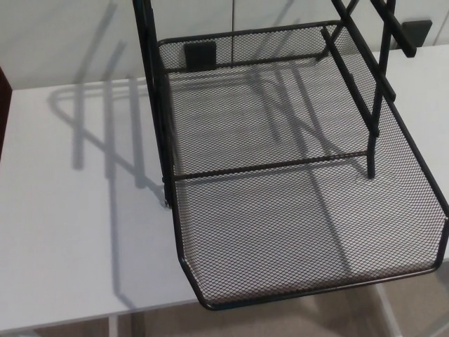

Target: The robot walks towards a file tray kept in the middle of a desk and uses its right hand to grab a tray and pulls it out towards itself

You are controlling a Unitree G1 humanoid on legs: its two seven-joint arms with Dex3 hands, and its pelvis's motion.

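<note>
A black wire-mesh tray (pixel 280 232) sits pulled out of its black metal rack (pixel 151 91) on the white desk (pixel 77 232). The tray's front rim (pixel 316 288) juts past the desk's near edge. The rack's uprights rise at left and at right (pixel 375 119), with a cross bar (pixel 266 167) spanning the tray. Neither of my hands shows in the head view.
The desk's near edge (pixel 91 316) runs along the bottom left, with floor below it. A pale wall (pixel 56 42) stands behind the desk. Rack shadows fall across the desk's left part (pixel 105 154). A white desk leg (pixel 389 316) shows under the tray.
</note>
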